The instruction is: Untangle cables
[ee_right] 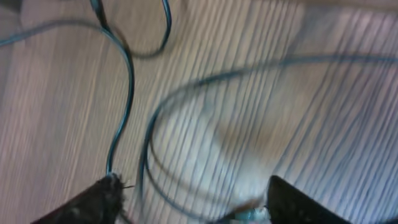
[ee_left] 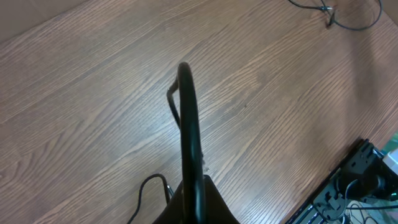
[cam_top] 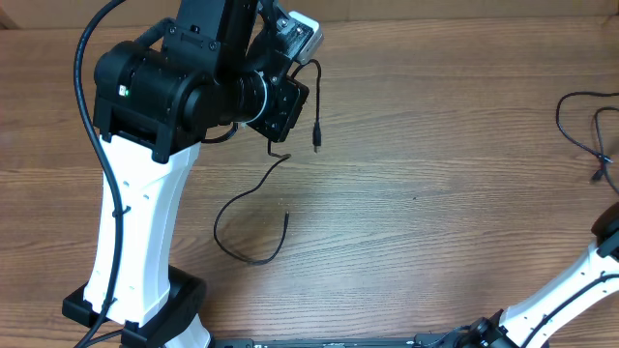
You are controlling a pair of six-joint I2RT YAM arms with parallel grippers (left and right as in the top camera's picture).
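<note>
The left gripper (ee_left: 186, 93) is pinching shut on one cable (cam_top: 253, 227), lifting it to draw it free; it is trailing toward 6 o'clock, curling back up. The right gripper (ee_right: 193, 199), fingers wide, is hovering over another cable (cam_top: 580, 126) at 3 o'clock.

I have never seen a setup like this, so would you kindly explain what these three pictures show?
Two robot arms work at a wooden table. One picture looks down from above; the other two come from cameras on each wrist. The left hand is shut, and a thin black cable trails from beneath it down onto the table in a loop. Whether that cable is truly pinched is hard to tell. The right hand is open over a second cable lying loose near the table's right edge; its picture is blurred. The job is untangling these cables.
</note>
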